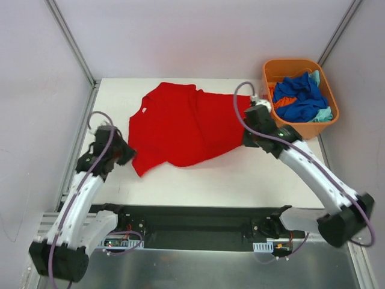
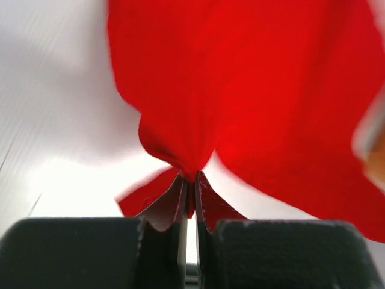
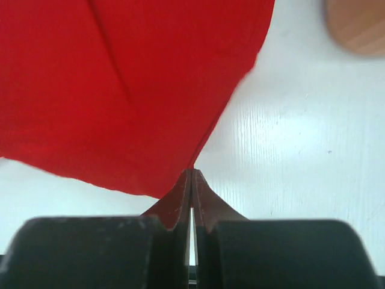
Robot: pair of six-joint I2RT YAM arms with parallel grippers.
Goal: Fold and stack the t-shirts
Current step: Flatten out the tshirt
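Note:
A bright red t-shirt (image 1: 183, 123) hangs spread from my grippers over the white table, collar toward the far left. My left gripper (image 1: 127, 155) is shut on a bunched corner of the red t-shirt at its near left edge; the wrist view shows the cloth (image 2: 240, 90) pinched at my fingertips (image 2: 191, 179). My right gripper (image 1: 246, 139) is shut on the shirt's right edge; the wrist view shows the red cloth (image 3: 120, 90) running into my closed fingertips (image 3: 191, 173). Royal blue (image 1: 301, 96), orange and pale teal shirts lie heaped in the tub.
A rigid orange plastic tub (image 1: 325, 123) stands at the table's far right corner; its rim shows in the right wrist view (image 3: 358, 27). Grey walls and metal frame rails (image 1: 69, 36) bound the table. Bare white tabletop (image 1: 240, 177) lies in front of the shirt.

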